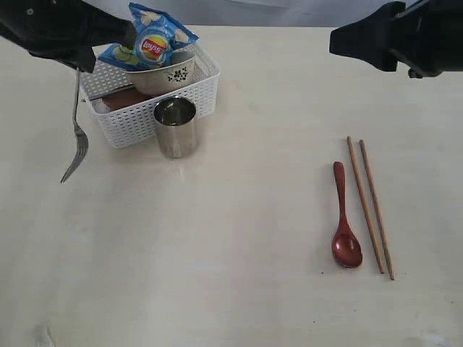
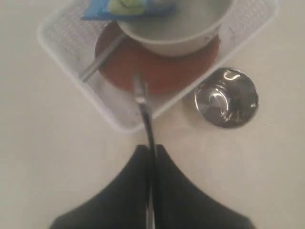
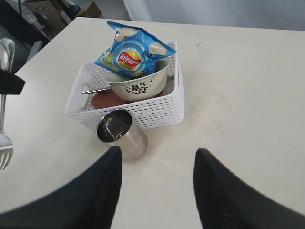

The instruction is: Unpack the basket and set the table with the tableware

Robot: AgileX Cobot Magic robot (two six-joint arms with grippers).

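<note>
Left gripper point(image 2: 152, 155) holds the fork point(image 1: 75, 141) over open table point(image 1: 217, 253), outside the basket point(image 1: 137, 126).

One brand can be read: "Lay's", in white letters on a red banner across a yellow disc. It is printed on the front of the blue bag point(image 1: 154, 45) atop the bowl point(image 1: 163, 76). The exterior and right wrist views both show it.

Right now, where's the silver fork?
Exterior view, far left: the silver metal fork hangs tines-down from the shut left claw, just left of the white lattice basket.
</note>
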